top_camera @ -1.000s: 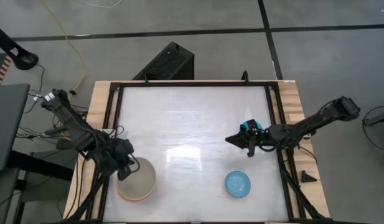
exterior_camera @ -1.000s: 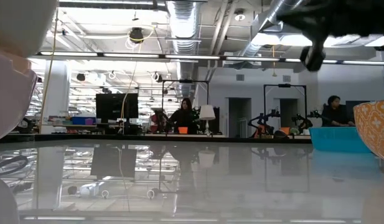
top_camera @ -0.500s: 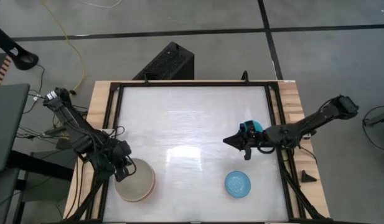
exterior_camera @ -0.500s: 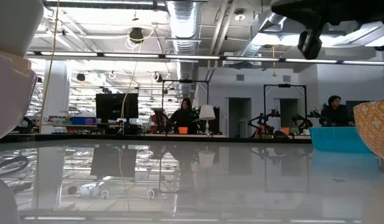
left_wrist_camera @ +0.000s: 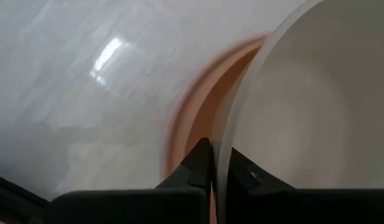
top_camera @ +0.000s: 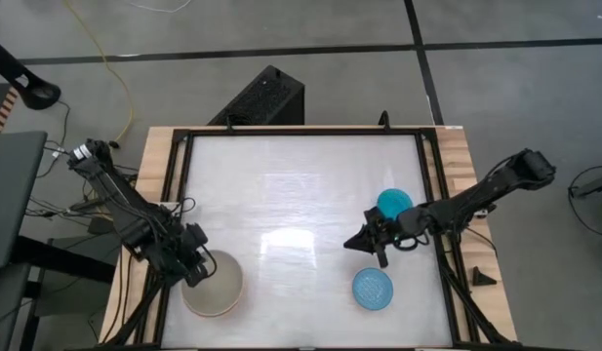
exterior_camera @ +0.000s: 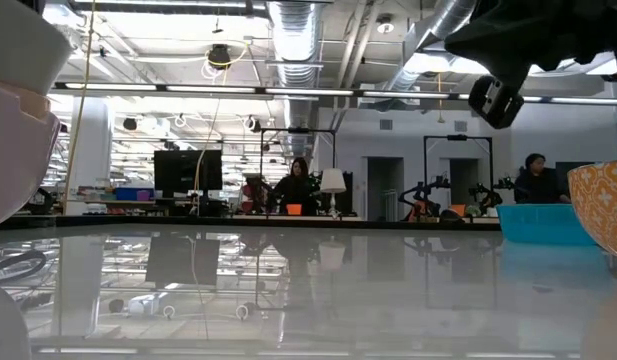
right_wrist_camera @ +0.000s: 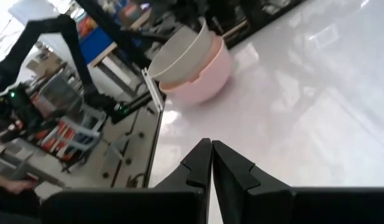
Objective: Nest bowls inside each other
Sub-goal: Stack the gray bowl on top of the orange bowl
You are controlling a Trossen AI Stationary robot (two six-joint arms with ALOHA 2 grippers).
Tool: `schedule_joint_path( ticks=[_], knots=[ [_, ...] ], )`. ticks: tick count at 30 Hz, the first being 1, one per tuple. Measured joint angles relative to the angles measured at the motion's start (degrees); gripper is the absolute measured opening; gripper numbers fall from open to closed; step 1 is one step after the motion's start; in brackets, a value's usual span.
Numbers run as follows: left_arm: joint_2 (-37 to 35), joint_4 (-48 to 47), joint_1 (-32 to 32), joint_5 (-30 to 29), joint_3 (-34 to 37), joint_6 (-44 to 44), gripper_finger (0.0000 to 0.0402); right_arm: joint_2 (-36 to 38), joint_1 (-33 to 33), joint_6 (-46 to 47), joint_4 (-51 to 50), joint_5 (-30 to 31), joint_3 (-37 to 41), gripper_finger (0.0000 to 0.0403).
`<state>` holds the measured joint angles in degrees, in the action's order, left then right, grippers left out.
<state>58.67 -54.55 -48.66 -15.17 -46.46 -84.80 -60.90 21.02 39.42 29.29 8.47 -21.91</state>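
Note:
A grey-beige bowl [top_camera: 216, 286] sits inside the salmon-pink bowl [left_wrist_camera: 190, 118] at the table's near left, tilted in it as the right wrist view shows [right_wrist_camera: 179, 53]. My left gripper [top_camera: 196, 265] is shut on its rim. The small teal bowl [top_camera: 394, 203] stands at the right, and the light blue bowl [top_camera: 373, 289] nearer the front edge. Between those two, a little left of them, my right gripper [top_camera: 359, 244] hovers slightly open above the table and holds nothing. My left gripper pinches the grey-beige bowl's rim [left_wrist_camera: 224, 144] on the bowl's left side, one finger inside the bowl and one outside. The fingers come slanting down from the table's left. The bowl rests tilted inside the salmon-pink bowl.
The table's middle and far left are bare white surface [top_camera: 301, 185]. A black frame [top_camera: 429, 185] runs round the table's edges. People sit at desks in the room beyond [exterior_camera: 293, 185].
My right gripper has moved from beside the teal bowl toward the table's near edge and a little left, uncovering that bowl. The grey-beige bowl has settled over the salmon-pink bowl, whose rim now shows less in the high view.

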Motion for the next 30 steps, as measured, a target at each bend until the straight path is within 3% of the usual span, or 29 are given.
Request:
schedule_joint_path(
  ticks=[12, 30],
  knots=[
    [0.67, -1.57, -0.02, 0.56, -0.02, -5.34, 0.0, -0.2, 1.36, -0.61, 0.16, -4.2, 0.0, 0.0049],
    [5.35, -2.65, -0.02, 2.3, -0.04, -2.15, 0.0, -0.18, 7.23, -0.86, 0.3, -4.09, 0.0, 0.0049]
  ],
)
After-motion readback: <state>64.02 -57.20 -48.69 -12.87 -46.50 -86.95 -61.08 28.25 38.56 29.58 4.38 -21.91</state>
